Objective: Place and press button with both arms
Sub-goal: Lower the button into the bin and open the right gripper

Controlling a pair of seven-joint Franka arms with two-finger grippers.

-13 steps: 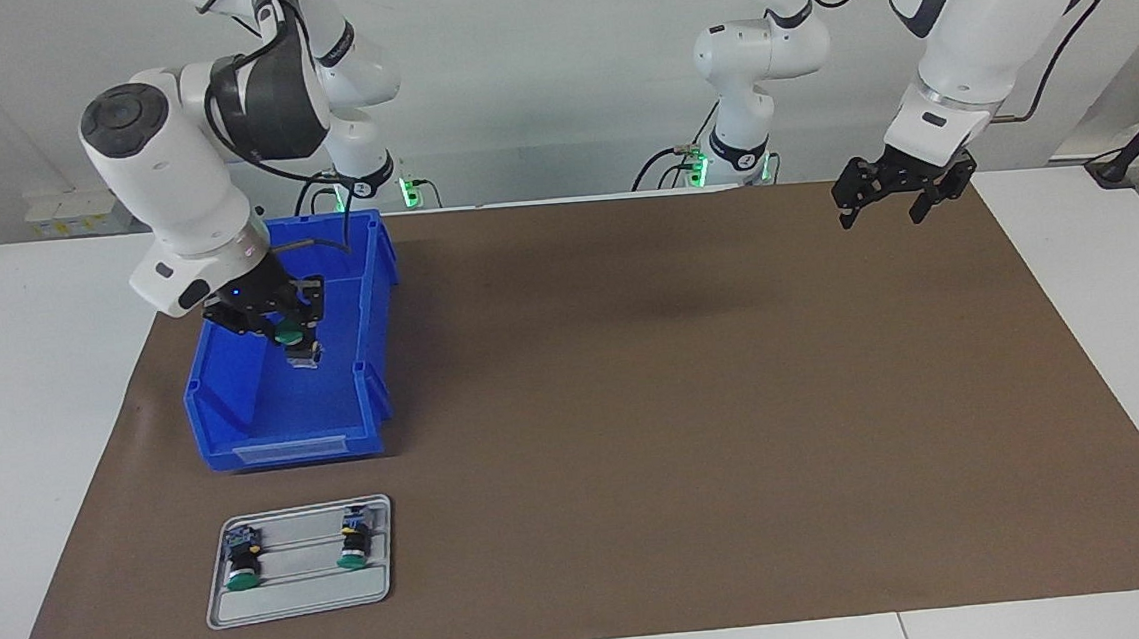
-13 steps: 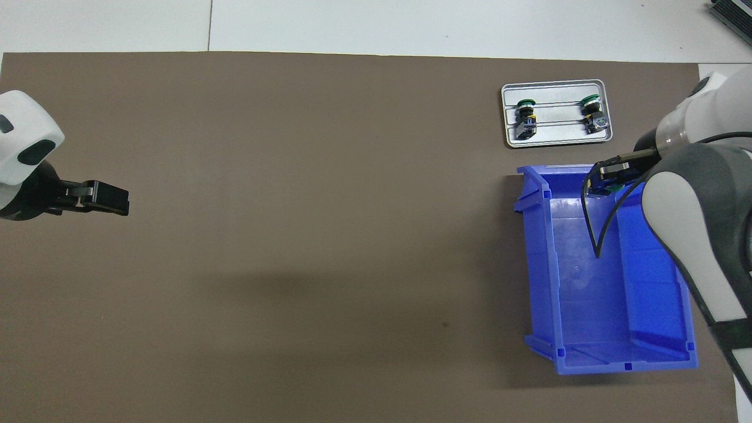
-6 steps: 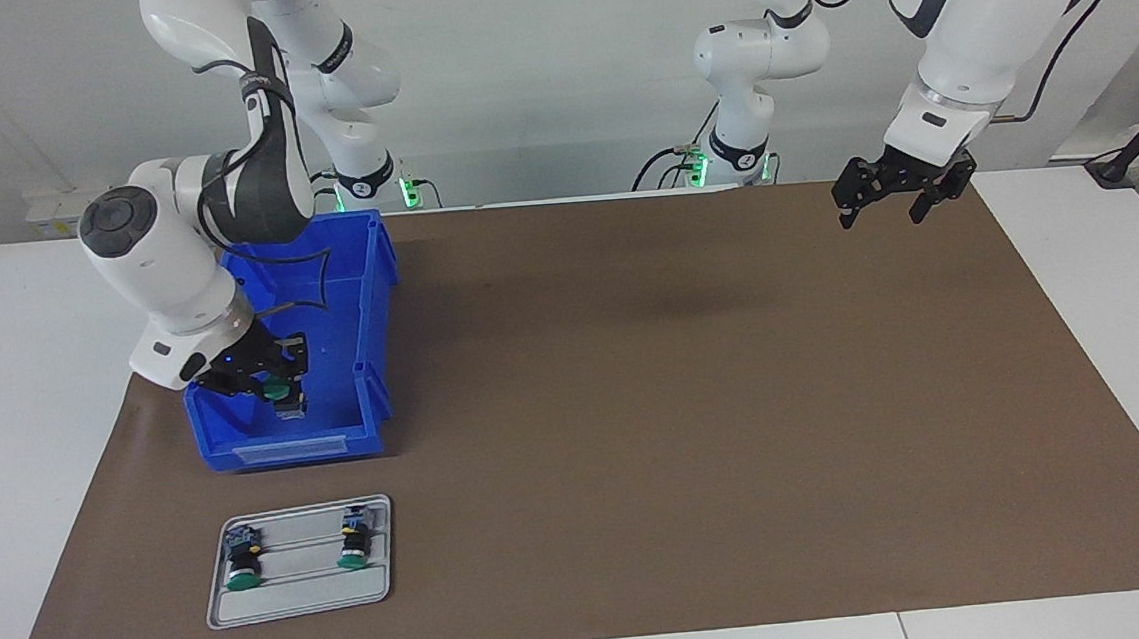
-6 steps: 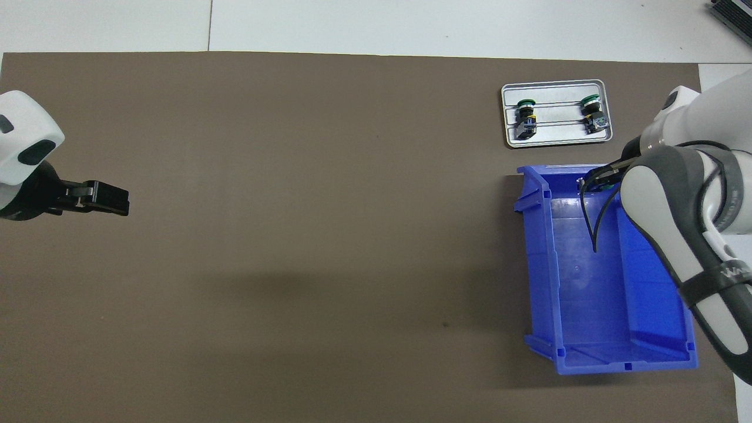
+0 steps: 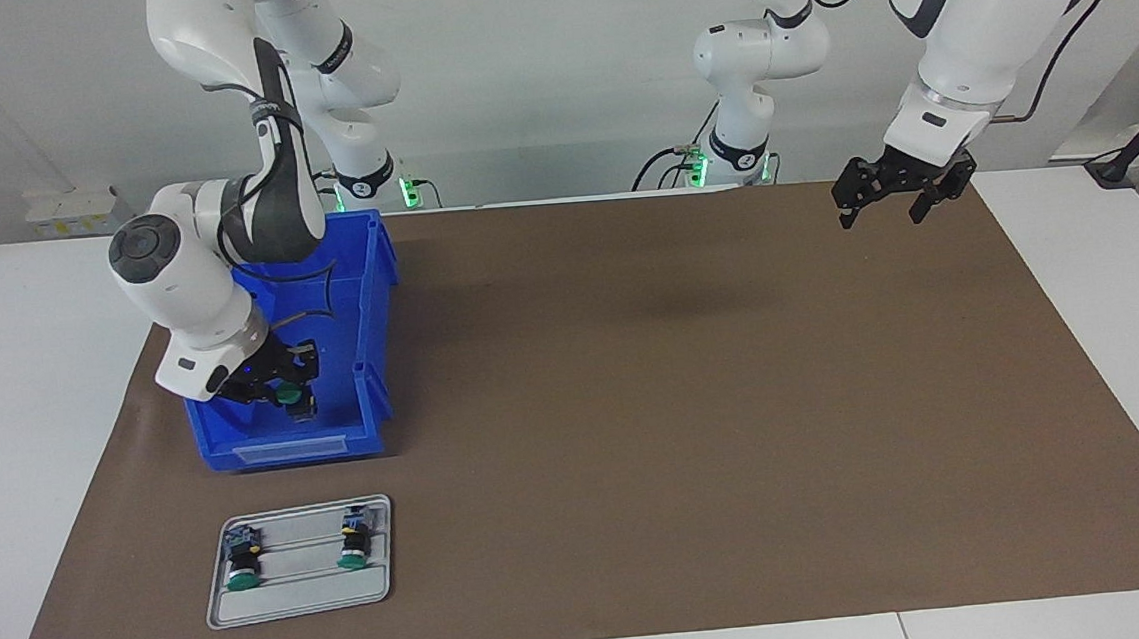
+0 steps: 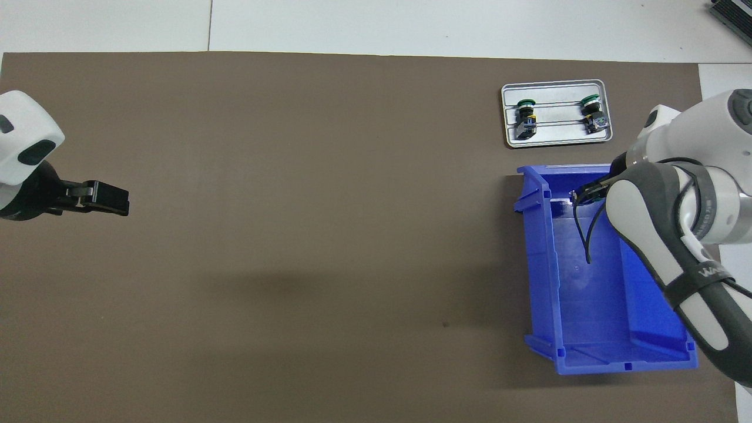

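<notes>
Brown matting underfoot, we carry the button (image 5: 286,393) clamped in our right gripper (image 5: 279,388) over the blue bin (image 5: 368,303); next, down into the bin; left gripper (image 5: 890,199) waits, fingers apart

Little legible text. On the right arm (image 6: 699,276), a black band near the elbow carries white lettering; only "WA" reads in the overhead view, the rest cut off by the curve of the link. The bin (image 5: 283,450) has a label slot on its front wall, nothing readable in it. No numbers or signs readable on the tray (image 5: 298,599) or the surface (image 5: 698,431).
</notes>
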